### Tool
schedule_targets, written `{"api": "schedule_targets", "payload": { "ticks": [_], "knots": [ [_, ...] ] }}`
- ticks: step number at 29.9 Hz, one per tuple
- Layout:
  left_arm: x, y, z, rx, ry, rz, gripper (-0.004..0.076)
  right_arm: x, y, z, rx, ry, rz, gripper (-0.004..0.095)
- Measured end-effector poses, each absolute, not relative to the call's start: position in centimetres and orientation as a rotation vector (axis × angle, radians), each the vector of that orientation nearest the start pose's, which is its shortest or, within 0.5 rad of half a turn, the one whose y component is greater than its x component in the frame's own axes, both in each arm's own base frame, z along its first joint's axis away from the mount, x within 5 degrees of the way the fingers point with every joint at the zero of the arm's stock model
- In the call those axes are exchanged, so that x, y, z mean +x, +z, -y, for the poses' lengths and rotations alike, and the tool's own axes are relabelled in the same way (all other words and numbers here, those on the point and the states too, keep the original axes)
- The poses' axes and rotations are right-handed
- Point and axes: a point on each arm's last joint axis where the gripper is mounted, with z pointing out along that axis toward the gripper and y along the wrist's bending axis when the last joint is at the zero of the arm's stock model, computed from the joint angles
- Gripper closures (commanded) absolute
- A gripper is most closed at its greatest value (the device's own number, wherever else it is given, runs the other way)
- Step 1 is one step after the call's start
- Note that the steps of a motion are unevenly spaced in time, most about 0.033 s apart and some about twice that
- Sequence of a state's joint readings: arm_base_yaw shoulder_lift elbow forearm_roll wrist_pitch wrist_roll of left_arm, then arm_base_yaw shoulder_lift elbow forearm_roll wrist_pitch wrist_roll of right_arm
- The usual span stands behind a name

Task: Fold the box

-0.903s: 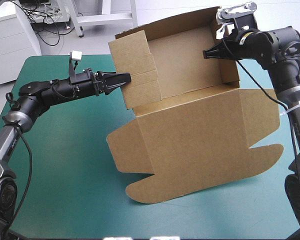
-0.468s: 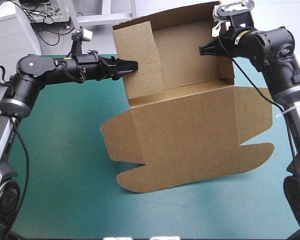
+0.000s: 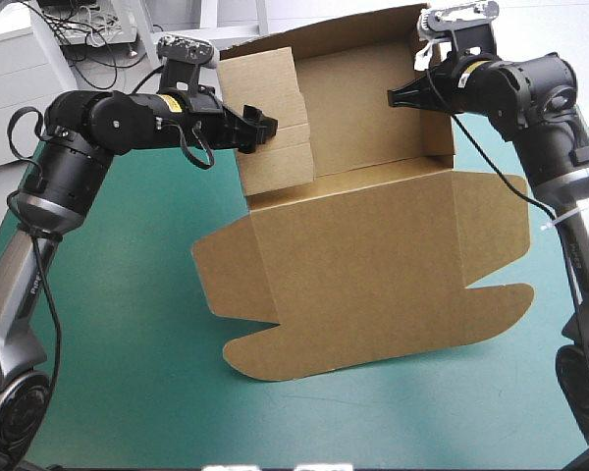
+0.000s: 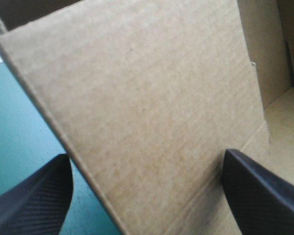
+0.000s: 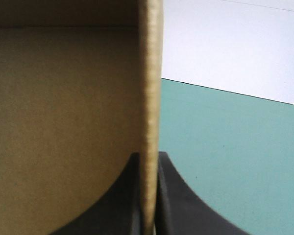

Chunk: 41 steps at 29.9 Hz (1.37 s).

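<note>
A brown box is held up partly formed over a table with a teal-green cover, seen from above. Its far part is raised: a back wall stands upright near the table's far edge, with a side wall standing at each end of it. The rest of the board slopes down and reaches toward the near edge, a wide panel ending in two rounded flaps. The left gripper comes in from the left edge with its black fingers spread apart; the left side wall stands between them, and neither finger is clearly pressing on it. The right gripper is clenched on the board of the upright right side, whose thin edge shows pinched between its fingers in the right wrist view. The work looks roughly midway. The walls are up but appear loose rather than tucked, and the wide near panel has not been folded at all.
</note>
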<state>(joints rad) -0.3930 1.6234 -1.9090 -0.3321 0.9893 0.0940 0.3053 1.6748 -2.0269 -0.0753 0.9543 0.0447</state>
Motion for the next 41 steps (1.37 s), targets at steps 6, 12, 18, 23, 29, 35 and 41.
{"api": "schedule_targets", "payload": {
  "ticks": [6,12,18,23,29,35,41],
  "knots": [
    [32.1,45.9,15.5,0.362,-0.547,-2.205,0.0143,34.9,48.1,-10.6,-0.253,0.161,-2.075,0.0930],
    [32.6,45.8,15.4,0.258,-0.557,-2.212,0.0204,34.9,48.1,-10.6,-0.235,0.172,-2.077,0.0930],
    [32.8,45.6,15.7,0.233,-0.594,-2.217,0.0428,34.8,48.1,-10.7,-0.227,0.188,-2.080,0.0930],
    [33.3,45.1,15.8,0.225,-0.597,-2.233,0.0661,34.8,47.9,-10.5,-0.229,0.163,-2.102,0.0930],
    [33.8,44.3,15.5,0.228,-0.535,-2.265,0.0756,34.8,47.3,-10.6,-0.221,0.173,-2.153,0.0930],
    [34.4,43.3,15.4,0.251,-0.480,-2.304,0.0756,35.8,45.7,-11.1,-0.222,0.197,-2.226,0.0931],
    [36.3,39.9,16.2,0.258,-0.454,-2.425,0.0756,37.4,42.9,-11.6,-0.234,0.175,-2.352,0.0931]
  ]
}}
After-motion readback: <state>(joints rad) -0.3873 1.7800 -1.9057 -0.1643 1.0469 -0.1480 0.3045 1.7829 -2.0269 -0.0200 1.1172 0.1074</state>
